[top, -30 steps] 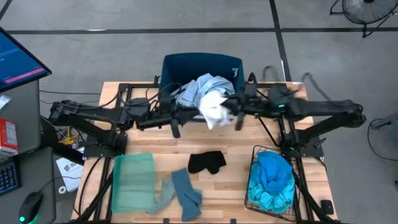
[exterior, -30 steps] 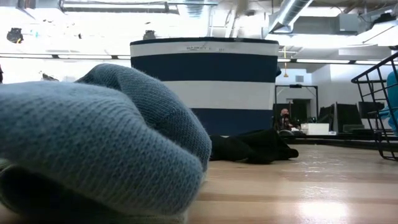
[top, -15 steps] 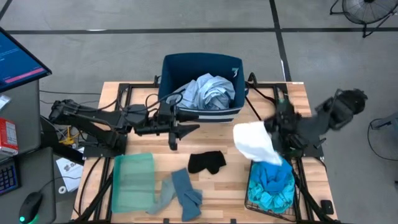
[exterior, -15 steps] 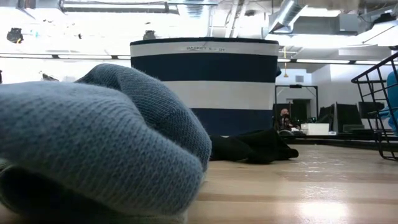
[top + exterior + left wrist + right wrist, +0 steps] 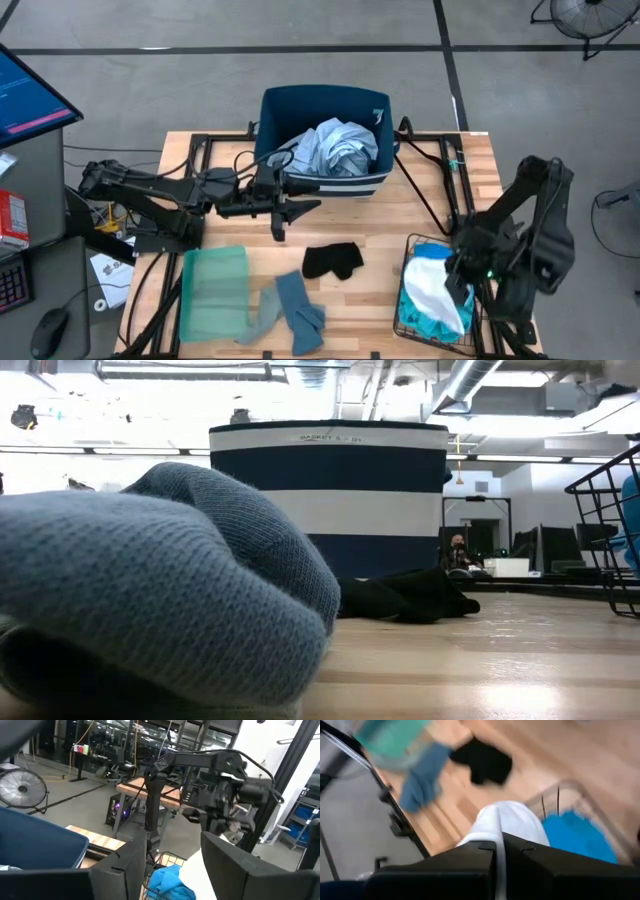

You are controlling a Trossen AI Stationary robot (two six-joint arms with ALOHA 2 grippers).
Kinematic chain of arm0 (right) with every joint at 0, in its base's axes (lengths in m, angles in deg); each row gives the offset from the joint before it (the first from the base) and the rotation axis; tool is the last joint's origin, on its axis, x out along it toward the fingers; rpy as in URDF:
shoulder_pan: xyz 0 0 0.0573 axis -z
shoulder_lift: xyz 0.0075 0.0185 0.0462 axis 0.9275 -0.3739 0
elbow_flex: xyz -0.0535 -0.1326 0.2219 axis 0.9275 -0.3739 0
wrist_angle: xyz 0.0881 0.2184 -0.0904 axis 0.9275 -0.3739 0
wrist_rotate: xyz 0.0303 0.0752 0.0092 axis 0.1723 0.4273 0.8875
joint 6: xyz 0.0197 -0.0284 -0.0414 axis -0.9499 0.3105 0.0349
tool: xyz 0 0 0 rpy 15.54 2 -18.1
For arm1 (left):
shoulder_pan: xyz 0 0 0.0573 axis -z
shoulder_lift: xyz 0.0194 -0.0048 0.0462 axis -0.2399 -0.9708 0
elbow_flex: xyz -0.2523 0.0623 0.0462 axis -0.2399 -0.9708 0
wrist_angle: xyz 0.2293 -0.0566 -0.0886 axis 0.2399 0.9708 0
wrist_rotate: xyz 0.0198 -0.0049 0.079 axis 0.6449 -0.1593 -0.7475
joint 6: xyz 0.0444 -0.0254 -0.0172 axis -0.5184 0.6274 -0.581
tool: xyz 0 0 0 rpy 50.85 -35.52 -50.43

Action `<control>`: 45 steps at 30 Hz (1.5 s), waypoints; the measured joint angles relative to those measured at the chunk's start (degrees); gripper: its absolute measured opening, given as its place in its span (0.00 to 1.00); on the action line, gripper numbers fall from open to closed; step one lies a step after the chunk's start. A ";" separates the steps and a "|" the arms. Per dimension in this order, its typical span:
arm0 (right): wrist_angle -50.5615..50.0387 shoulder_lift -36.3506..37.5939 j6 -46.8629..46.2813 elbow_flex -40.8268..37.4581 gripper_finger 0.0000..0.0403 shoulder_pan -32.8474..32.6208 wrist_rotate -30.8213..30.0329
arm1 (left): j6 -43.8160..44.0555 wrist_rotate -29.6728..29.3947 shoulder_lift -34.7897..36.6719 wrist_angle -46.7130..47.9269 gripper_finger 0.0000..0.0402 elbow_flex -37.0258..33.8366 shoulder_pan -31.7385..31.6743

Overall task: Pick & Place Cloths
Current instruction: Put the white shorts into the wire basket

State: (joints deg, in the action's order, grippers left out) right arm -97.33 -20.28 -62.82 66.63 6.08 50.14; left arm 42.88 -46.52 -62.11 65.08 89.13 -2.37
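Note:
My right gripper [image 5: 457, 283] is over the black wire basket [image 5: 410, 262] at the table's near right, shut on a white cloth [image 5: 432, 292]. Bright blue and turquoise cloths [image 5: 428, 318] lie in the basket. My left gripper [image 5: 287, 208] waits open and empty in front of the navy striped bin [image 5: 300, 105], which holds a pale blue-white shirt [image 5: 335, 148]. A small black cloth [image 5: 333, 260] lies flat at the table's middle. A grey-blue cloth [image 5: 290, 308] lies near the front edge. My right gripper pinches a bunched fold of the white cloth [image 5: 496, 836] between its two fingers, coming from above and pointing down. The cloth hangs slack below the fingers over the blue cloths [image 5: 575, 837] in the basket. Whether its lower end touches them I cannot tell.
A pale green tray [image 5: 215, 290] lies at the near left, beside the grey-blue cloth. In the low view the grey-blue cloth [image 5: 150, 580] fills the near left, with the bin [image 5: 330, 495] and black cloth [image 5: 410, 598] behind it. A person sits in the room beyond.
My right gripper has carried the white cloth out of the bin, toward the table's right and near edges, and now holds it over the wire basket. The cloth has opened out into a longer shape, hanging below the fingers.

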 joint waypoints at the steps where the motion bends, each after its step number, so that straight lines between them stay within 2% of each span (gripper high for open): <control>1: 0.02 -1.16 -1.11 -0.02 0.00 -0.23 2.21 | 0.00 0.24 0.00 0.09 0.43 0.00 0.00; 9: 0.05 -9.68 -4.01 -4.47 0.00 -0.21 22.83 | -0.04 0.93 0.02 3.55 0.45 0.02 0.00; 17: 3.74 -11.38 -6.88 -13.39 0.00 1.20 30.04 | -0.07 1.00 0.04 8.67 0.45 0.02 0.00; 28: 28.92 -11.31 -4.85 -29.83 0.00 4.37 31.25 | -0.07 2.48 0.04 17.34 0.45 0.02 0.00; 40: 41.24 -11.02 -4.70 -39.11 0.00 6.15 31.27 | -0.07 4.45 0.04 24.66 0.45 0.02 0.28; 45: 41.11 -9.97 -4.60 -39.21 0.07 6.15 31.28 | -3.70 10.31 0.04 28.28 0.46 0.02 1.31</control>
State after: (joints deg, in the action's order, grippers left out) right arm -56.22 -30.25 -67.42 27.43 12.23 81.41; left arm 39.18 -36.21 -62.07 93.36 89.16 -1.06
